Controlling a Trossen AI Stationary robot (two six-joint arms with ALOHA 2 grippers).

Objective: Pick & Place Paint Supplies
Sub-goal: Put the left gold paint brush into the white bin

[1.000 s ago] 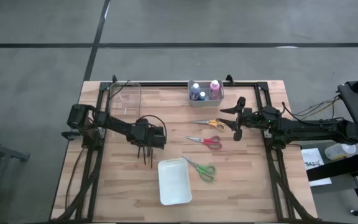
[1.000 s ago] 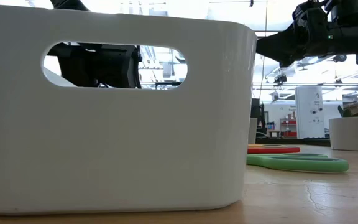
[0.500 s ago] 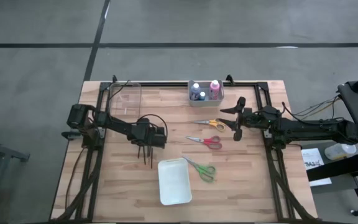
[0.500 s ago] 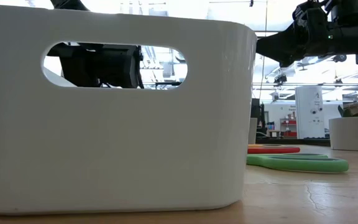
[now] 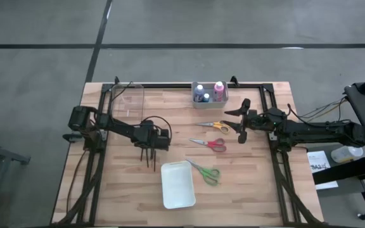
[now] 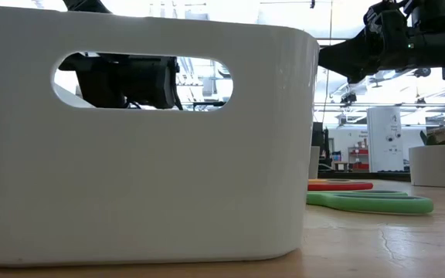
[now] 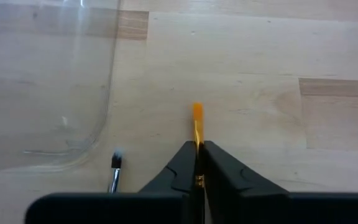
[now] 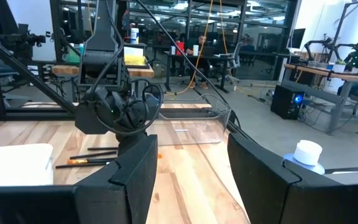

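Left wrist view — left gripper (image 7: 197, 167) pinches a thin orange-bristled brush (image 7: 197, 122) over pale wood.

Two matte-black jointed arms, the left arm (image 5: 116, 128) and the right arm (image 5: 309, 132), each carrying looped black cables and ending in blunt, wedge-shaped black fingers (image 7: 225, 177), on black frames.

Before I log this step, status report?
Left tool shut on orange-tipped brush. Right tool open, waiting above orange scissors. Nothing in the way.
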